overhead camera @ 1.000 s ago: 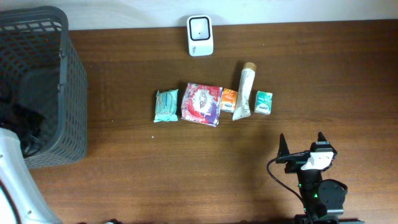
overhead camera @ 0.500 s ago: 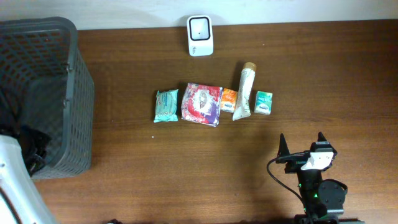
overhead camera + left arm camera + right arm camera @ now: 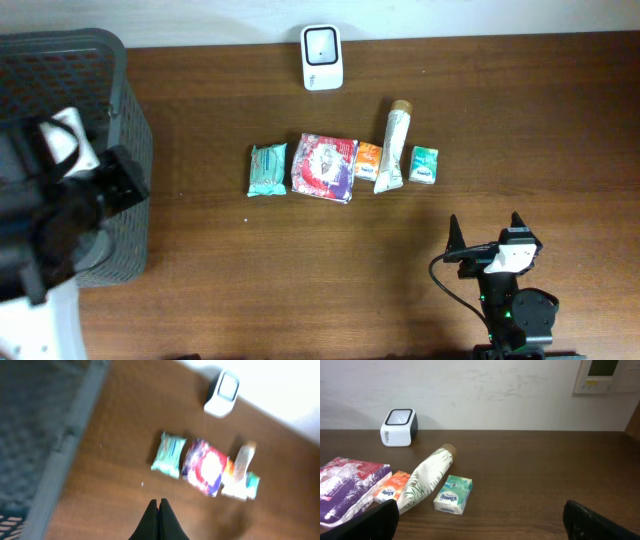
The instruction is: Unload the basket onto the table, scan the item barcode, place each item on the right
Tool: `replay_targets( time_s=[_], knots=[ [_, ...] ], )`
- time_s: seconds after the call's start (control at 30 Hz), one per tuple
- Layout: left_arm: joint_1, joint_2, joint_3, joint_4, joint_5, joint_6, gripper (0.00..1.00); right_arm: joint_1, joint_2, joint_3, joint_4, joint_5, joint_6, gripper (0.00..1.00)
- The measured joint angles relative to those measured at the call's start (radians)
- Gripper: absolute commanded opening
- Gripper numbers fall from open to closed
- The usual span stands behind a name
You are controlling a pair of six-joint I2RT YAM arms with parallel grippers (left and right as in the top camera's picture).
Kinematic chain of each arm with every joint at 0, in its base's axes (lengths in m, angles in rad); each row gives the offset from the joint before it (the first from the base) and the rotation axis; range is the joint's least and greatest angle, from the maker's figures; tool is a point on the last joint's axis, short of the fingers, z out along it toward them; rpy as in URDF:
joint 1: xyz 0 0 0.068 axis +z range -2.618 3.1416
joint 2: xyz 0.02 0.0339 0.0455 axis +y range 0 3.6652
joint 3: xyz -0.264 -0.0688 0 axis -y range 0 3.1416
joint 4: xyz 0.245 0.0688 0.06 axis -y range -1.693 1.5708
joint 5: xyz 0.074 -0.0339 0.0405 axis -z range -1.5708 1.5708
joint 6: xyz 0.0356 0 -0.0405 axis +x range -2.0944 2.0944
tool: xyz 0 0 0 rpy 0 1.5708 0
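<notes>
A row of items lies mid-table: a teal wipes pack point(image 3: 267, 169), a purple and red pack point(image 3: 324, 167), an orange tissue pack point(image 3: 368, 160), a cream tube point(image 3: 393, 148) and a green tissue pack point(image 3: 424, 165). The white barcode scanner point(image 3: 322, 57) stands at the far edge. My left gripper point(image 3: 160, 506) is shut on nothing, high above the table's left side, with its arm point(image 3: 70, 200) over the basket. My right gripper point(image 3: 485, 232) rests open near the front edge, in front of the green tissue pack point(image 3: 453, 493) and the tube point(image 3: 427, 477).
A dark mesh basket point(image 3: 110, 60) fills the table's left end, partly under my left arm. The basket wall point(image 3: 65, 440) runs along the left of the left wrist view. A white wall backs the table behind the scanner point(image 3: 398, 427).
My left arm has swung up into view over the basket. The basket shifted slightly to the right. The right arm and the items have not moved.
</notes>
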Motion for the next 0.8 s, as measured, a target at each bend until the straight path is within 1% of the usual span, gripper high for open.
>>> replay_targets(
  time_s=[0.03,0.07,0.1,0.13,0.23,0.3,0.47,0.5,0.6,0.7,0.8],
  knots=[
    [-0.056,0.051,-0.013,-0.021,-0.08,0.008,0.0,0.0,0.0,0.0,0.0,0.0,0.0,0.99],
    [-0.08,0.09,-0.018,-0.026,-0.149,0.011,0.0,0.0,0.0,0.0,0.0,0.0,0.0,0.99],
    [-0.088,0.114,-0.019,-0.028,-0.191,0.013,0.0,0.0,0.0,0.0,0.0,0.0,0.0,0.98],
    [-0.091,0.159,-0.019,-0.031,-0.278,0.014,0.0,0.0,0.0,0.0,0.0,0.0,0.001,0.99],
    [-0.091,0.217,-0.02,-0.01,-0.419,0.015,0.0,0.0,0.0,0.0,0.0,0.0,0.0,0.98],
    [-0.091,0.238,-0.02,0.039,-0.456,0.016,0.0,0.0,0.0,0.0,0.0,0.0,0.0,0.99],
    [-0.101,0.356,-0.02,0.159,-0.462,0.04,0.0,0.0,0.0,0.0,0.0,0.0,0.0,0.99],
    [-0.102,0.361,-0.02,0.172,-0.486,0.044,0.0,0.0,0.0,0.0,0.0,0.0,0.0,0.98],
    [-0.1,0.361,-0.02,0.18,-0.564,0.045,0.0,0.0,0.0,0.0,0.0,0.0,0.0,0.99],
    [-0.092,0.361,-0.02,0.158,-0.597,0.046,0.0,0.0,0.0,0.0,0.0,0.0,0.0,0.99],
    [-0.089,0.361,-0.02,0.144,-0.661,0.048,0.0,0.0,0.0,0.0,0.0,0.0,0.0,0.98]
  ],
)
